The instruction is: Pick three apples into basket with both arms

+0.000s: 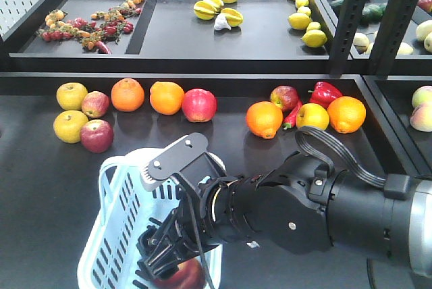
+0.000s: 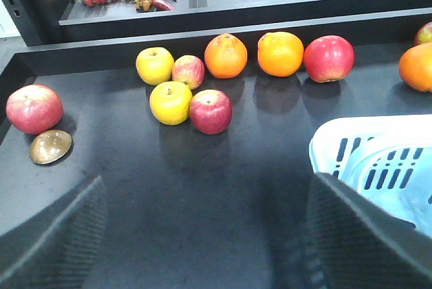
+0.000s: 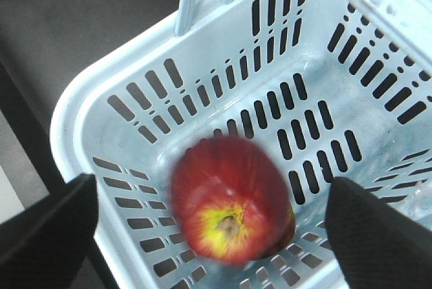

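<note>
Taking the basket as the landmark, the nearest thing is the right hand, poised over the basket's near end with its fingers spread wide and gripping nothing. Directly below it, inside the basket, an apple appears blurred and clear of both fingers, so it looks just released or rolling on the slotted floor. To the basket's left the left hand hangs well above the bare desk, also open and empty.

Beyond the basket, on its far left, two apples lie among yellow fruits: one dark red apple touching a yellow fruit, and a paler apple just behind. A bright red apple sits past the basket beside two oranges.

By the look of them the apples are firm, smooth and round, fairly light, liable to roll or slip; the safest hold is probably across the widest part, fingers on opposite sides.
</note>
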{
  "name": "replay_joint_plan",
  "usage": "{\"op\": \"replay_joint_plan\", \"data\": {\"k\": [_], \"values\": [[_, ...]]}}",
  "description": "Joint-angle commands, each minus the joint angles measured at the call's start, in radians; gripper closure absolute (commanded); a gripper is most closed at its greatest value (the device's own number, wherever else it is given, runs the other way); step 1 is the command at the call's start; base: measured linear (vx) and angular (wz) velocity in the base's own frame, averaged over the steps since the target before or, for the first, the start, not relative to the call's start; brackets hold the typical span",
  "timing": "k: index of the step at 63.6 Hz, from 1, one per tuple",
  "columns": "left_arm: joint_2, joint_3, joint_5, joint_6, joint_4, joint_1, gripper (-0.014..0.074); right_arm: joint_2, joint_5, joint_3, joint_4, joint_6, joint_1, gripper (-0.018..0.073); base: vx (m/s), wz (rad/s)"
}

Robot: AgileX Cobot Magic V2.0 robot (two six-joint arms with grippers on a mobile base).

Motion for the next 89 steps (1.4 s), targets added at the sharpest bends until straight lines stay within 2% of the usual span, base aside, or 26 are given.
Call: {"op": "replay_joint_plan", "data": {"k": [1, 18, 28, 36, 46, 53, 61, 89], "values": [[0.003, -0.025, -0.061, -0.009, 0.008, -0.001, 0.0009, -0.038, -0.052, -0.025, 0.004, -0.008, -0.002, -0.0109, 0.0, 0.0], [0.003, -0.025, -0.061, -0.009, 0.008, -0.001, 0.0009, -0.038, 0.03, -0.025, 0.004, 0.014, -0.004, -0.0072, 0.0, 0.0], [0.003, -0.025, -0.061, -0.009, 0.008, -0.001, 0.0009, -0.059, 0.151, -0.025, 0.001, 0.051, -0.005, -0.0036, 0.0, 0.0], [0.003, -0.025, -0.061, -0.009, 0.008, -0.001, 0.0009, -0.098, 0.26, -0.025, -0.011, 0.107, -0.037, -0.0022, 0.0, 0.0], [0.003, -0.025, -0.061, -0.009, 0.008, -0.001, 0.0009, -0.156, 0.366, -0.025, -0.122, 0.176, -0.114, -0.0022, 0.0, 0.0], [0.003, -0.025, -0.061, -0.009, 0.008, -0.001, 0.0009, -0.192, 0.419, -0.025, -0.185, 0.185, -0.188, -0.0022, 0.0, 0.0], [0.003, -0.025, -0.061, -0.009, 0.008, -0.001, 0.0009, -0.22, 0.427, -0.023, -0.185, 0.179, -0.279, -0.0022, 0.0, 0.0], [0.003, -0.025, -0.061, -0.009, 0.008, -0.001, 0.0009, -0.228, 0.521, -0.022, -0.36, 0.254, -0.526, -0.0022, 0.0, 0.0]]}}
